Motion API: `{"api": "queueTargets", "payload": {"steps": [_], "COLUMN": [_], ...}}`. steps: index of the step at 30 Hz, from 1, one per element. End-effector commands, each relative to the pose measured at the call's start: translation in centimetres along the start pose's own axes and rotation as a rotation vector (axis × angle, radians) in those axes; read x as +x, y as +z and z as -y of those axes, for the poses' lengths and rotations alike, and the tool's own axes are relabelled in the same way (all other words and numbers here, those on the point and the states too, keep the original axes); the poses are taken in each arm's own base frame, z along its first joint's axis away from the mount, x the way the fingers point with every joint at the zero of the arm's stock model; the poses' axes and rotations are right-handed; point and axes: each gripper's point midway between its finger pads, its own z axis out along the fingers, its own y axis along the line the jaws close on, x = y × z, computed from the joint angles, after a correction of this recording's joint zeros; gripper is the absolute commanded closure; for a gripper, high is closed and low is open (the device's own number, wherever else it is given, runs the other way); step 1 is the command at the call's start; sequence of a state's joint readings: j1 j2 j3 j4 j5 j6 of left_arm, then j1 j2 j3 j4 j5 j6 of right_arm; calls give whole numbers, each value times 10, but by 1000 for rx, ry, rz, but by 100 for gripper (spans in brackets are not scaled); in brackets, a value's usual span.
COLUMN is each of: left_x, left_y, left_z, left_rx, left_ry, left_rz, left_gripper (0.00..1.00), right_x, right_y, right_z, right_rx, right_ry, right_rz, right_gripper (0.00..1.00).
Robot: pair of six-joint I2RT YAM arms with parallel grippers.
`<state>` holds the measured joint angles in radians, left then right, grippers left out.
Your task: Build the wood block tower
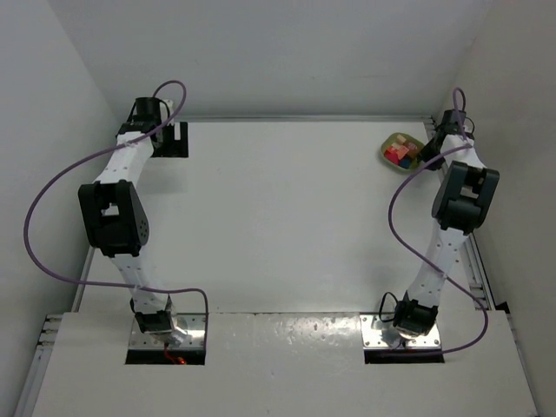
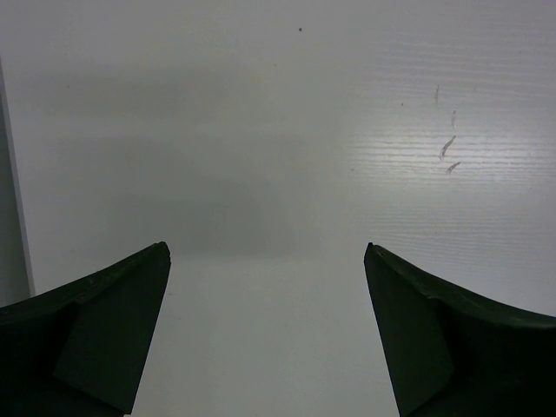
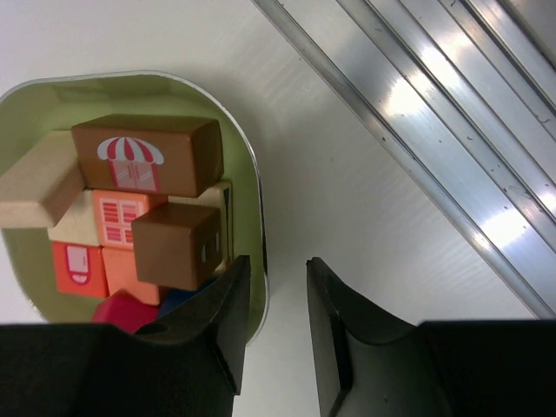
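The wood blocks lie piled in a light green bowl (image 1: pixel 392 142) at the far right of the table. The right wrist view shows a brown block with a red awning (image 3: pixel 148 155), a small brown cube (image 3: pixel 178 245), a pale block (image 3: pixel 35 187), orange blocks (image 3: pixel 117 217) and a red one (image 3: pixel 130 311). No tower is in view. My right gripper (image 3: pixel 276 262) is open, its jaws astride the bowl's rim (image 3: pixel 248 174), one inside and one outside, with a gap showing. My left gripper (image 2: pixel 265 252) is open and empty over bare table at the far left (image 1: pixel 174 135).
An aluminium rail (image 3: pixel 417 130) runs along the table's right edge next to the bowl. White walls close in the back and both sides. Purple cables loop from both arms.
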<state>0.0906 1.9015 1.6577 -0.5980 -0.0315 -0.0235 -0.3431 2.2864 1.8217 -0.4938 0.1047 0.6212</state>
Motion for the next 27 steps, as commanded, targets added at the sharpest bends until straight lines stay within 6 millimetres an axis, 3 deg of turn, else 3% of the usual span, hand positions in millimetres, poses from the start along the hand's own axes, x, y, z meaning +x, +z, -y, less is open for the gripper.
{"api": "queueTargets", "payload": {"steps": [1,8,10,16,20,23,24,26,27], "left_x": [-15,-16,-17,-17,-21,-22,-19,-19,-16], "left_y": [-1,-3,-3,-4,-6,-5,-2,-2,3], "left_z": [0,-1,4,-1,-2,2,0,3,5], "left_rx": [-17,-17,-11,-30,-34,-11,-4,11,21], "left_ry": [0,9,16,37,46,37,31,31,20], "left_rz": [30,29,30,4,16,18,9,10,0], "left_gripper": [0,0,0,0,0,0,0,0,0], "right_x": [-19,-14,-18,-23,-30,-40,-44,-34,-37], "right_y": [5,25,26,34,24,6,-14,-25,-43], "right_z": [-13,-17,-20,-20,-20,-29,-42,-49,-66], "right_rx": [-10,12,13,38,40,-15,-64,-109,-163], "right_ry": [-23,-54,-57,-99,-146,-218,-237,-330,-367], "right_rz": [66,67,83,109,140,163,182,196,232], "right_gripper": [67,67,72,100,100,100,100,100,100]}}
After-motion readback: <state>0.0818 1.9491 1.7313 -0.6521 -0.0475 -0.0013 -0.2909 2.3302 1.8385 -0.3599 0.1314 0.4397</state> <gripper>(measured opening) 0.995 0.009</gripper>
